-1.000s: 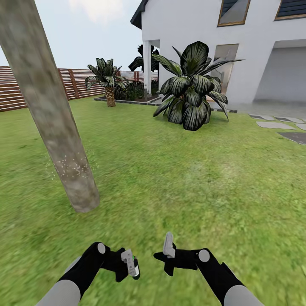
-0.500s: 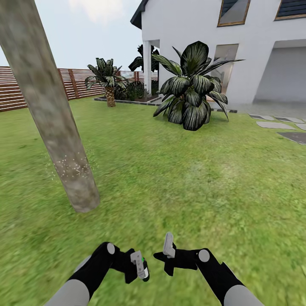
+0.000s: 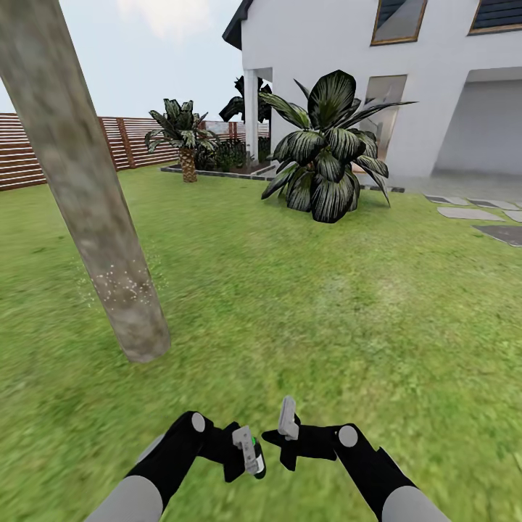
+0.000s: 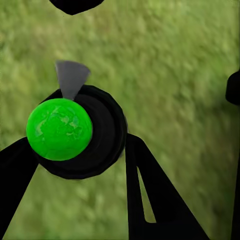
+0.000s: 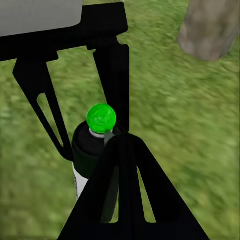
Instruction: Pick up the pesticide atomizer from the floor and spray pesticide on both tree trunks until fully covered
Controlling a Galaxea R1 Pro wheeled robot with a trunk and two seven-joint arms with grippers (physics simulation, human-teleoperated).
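Head view: left gripper (image 3: pixel 250 453) pinching pesticide atomizer (image 3: pixel 253 451), its axis roughly upright; speckled tree trunk (image 3: pixel 94 210) well apart, ahead-left

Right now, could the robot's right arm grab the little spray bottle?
Probably yes. The spray bottle is clamped in the left tool, and the right tool sits close beside it with nothing between them, only grass below.
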